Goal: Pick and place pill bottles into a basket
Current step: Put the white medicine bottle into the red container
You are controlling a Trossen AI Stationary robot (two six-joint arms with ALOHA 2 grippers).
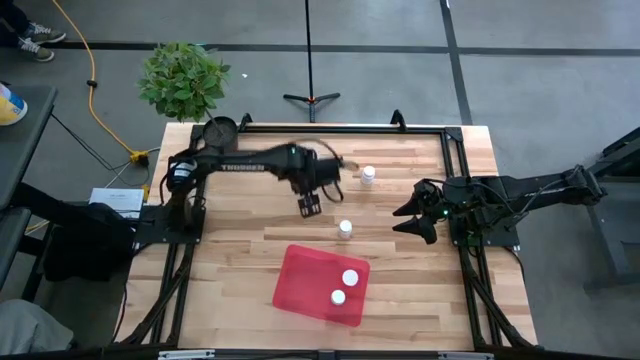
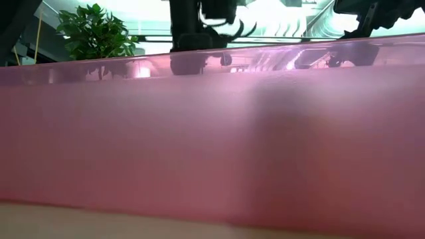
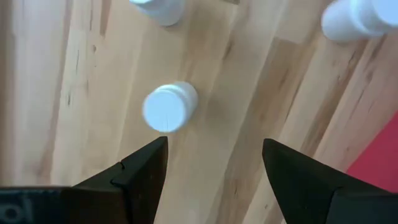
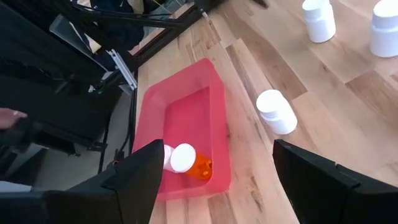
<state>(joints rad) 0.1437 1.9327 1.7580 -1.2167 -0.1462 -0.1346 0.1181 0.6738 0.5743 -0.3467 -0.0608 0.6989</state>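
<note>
My left arm reaches from the table's left edge across toward its middle, and my left gripper (image 1: 309, 205) hangs over bare wood with its fingers spread wide and nothing between them. Through the left wrist view I look straight down on a white-capped pill bottle (image 3: 169, 107) standing on the table ahead of my fingertips (image 3: 152, 155). My right arm is folded at the table's right side, its right gripper (image 1: 412, 219) pointing inward, fingers also apart and empty.

The basket (image 1: 300, 275), a shallow red tray, sits near the front edge of the light wooden table (image 1: 240, 250). Two bottles rest inside it; one has an orange body (image 4: 198, 167). Another bottle (image 1: 345, 229) stands just beyond the basket's far corner, and one more (image 1: 368, 176) stands farther back.

A leafy potted plant (image 1: 183, 79) sits off the table's back-left corner, with a yellow cable (image 1: 92, 70) trailing across the grey floor.
</note>
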